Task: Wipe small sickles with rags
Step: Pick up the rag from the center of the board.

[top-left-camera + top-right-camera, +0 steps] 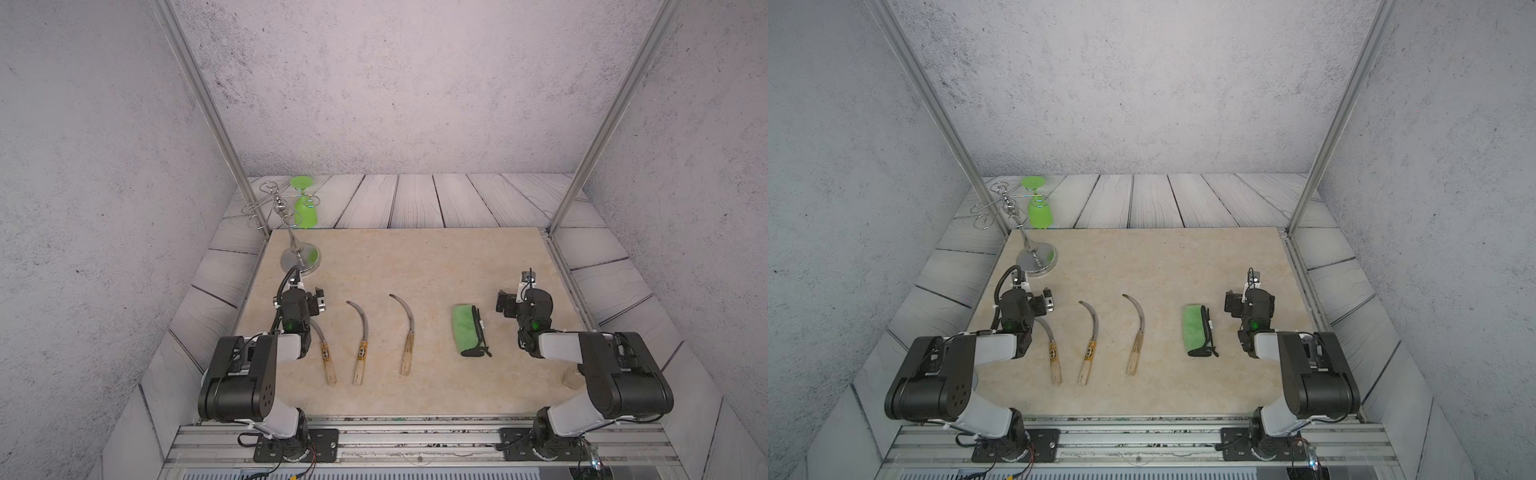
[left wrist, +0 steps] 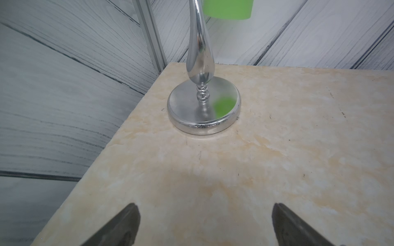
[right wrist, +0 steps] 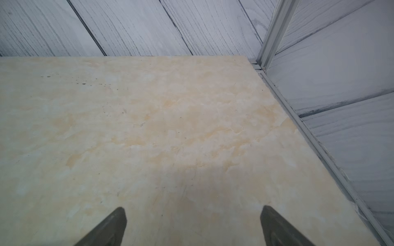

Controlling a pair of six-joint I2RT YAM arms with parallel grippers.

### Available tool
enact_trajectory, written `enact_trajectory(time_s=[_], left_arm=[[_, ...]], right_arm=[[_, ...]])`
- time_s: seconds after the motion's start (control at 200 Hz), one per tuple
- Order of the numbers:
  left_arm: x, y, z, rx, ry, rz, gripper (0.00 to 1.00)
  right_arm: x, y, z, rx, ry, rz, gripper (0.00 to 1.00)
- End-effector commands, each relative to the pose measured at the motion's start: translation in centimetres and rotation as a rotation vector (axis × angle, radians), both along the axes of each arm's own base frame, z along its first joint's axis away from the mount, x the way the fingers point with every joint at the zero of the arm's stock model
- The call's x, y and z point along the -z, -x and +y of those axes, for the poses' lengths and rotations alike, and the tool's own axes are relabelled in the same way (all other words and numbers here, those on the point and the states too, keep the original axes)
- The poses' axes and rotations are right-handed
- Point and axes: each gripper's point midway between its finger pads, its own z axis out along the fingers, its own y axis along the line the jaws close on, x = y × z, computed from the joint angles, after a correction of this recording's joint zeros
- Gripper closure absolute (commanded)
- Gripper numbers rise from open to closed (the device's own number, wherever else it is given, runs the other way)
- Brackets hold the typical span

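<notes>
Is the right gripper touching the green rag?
Apart. The right wrist view shows the right gripper open over bare table, and in a top view the green rag lies clear of it.

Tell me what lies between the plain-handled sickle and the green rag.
Nothing: only bare tabletop separates the plain-handled sickle from the green rag, as both top views show.

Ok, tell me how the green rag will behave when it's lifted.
The green rag is folded and fuzzy, so probably floppy: it may unfold and droop when lifted. It looks light. Its black strap could dangle or snag.
</notes>
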Motion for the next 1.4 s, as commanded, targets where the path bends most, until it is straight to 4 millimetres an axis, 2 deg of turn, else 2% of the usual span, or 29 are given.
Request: enact_trajectory(time_s=[0.0, 0.961, 1.006, 1.031, 1.111, 1.151, 1.216, 1.276, 1.346, 1.391], left_arm=[[-0.3, -0.1, 0.1, -0.004, -0.009, -0.012, 0.00], [-0.5, -0.2, 0.0, 0.000, -0.006, -0.020, 0.00], [-0.8, -0.3, 0.0, 0.004, -0.007, -0.025, 0.00], [-1.3, -0.6, 0.0, 0.007, -0.010, -0.038, 0.00], [-2.9, -0.6, 0.0, 0.003, -0.017, -0.006, 0.00], [-3.7, -0.4, 0.3, -0.013, -0.009, 0.023, 0.00], [-4.9, 0.4, 1.5, -0.130, 0.063, 0.066, 0.00], [-5.4, 1.7, 2.9, -0.282, 0.151, 0.101, 0.00], [-4.8, 3.4, 4.3, -0.460, 0.278, 0.116, 0.00], [-4.0, 3.4, 3.7, -0.437, 0.365, 0.150, 0.00]], right_arm=[[-0.3, -0.3, 0.4, -0.034, 0.003, -0.010, 0.01], [-0.4, -0.4, 0.2, -0.019, -0.002, -0.012, 0.01], [-1.2, -0.6, -0.5, 0.026, 0.002, -0.023, 0.01], [-2.3, -0.8, -0.8, 0.042, 0.007, -0.027, 0.01], [-4.8, -0.2, -2.0, 0.107, 0.045, 0.097, 0.01], [-6.7, 0.0, -3.1, 0.179, 0.054, 0.115, 0.01], [-9.3, 1.2, -5.3, 0.353, 0.025, 0.105, 0.01], [-10.1, 3.3, -6.7, 0.487, -0.011, 0.131, 0.01], [-10.1, 4.9, -5.9, 0.464, -0.069, 0.180, 0.01], [-10.0, 5.7, -4.6, 0.407, -0.130, 0.205, 0.01]])
